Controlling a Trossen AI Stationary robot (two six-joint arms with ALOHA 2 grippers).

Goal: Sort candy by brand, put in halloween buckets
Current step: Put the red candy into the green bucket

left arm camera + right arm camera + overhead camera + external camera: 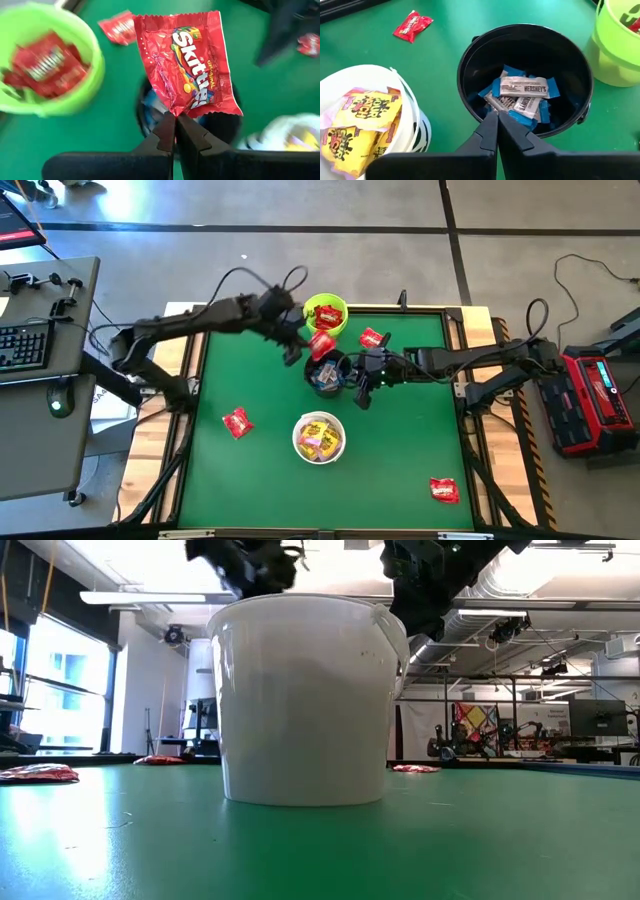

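My left gripper (175,120) is shut on a red Skittles candy packet (187,65), held in the air between the lime green bucket (325,313) and the black bucket (327,372). The green bucket (50,60) holds red packets. Blue and silver Hershey's packets lie in the black bucket (525,75). The white bucket (319,437) holds yellow packets. My right gripper (496,125) is shut and empty, hovering at the black bucket's right rim (352,375). My left gripper pinches the Skittles packet by one corner of a short end (176,111) between its two fingers. The rest of the packet stands out flat beyond the fingertips. It is lifted clear of the table, above the black bucket's rim (220,125).
Loose red packets lie on the green tabletop at the left (237,422), behind the black bucket (373,337) and near the front right corner (443,490). In the low view the white bucket (305,700) stands close in front. A raised frame edges the table (455,315).
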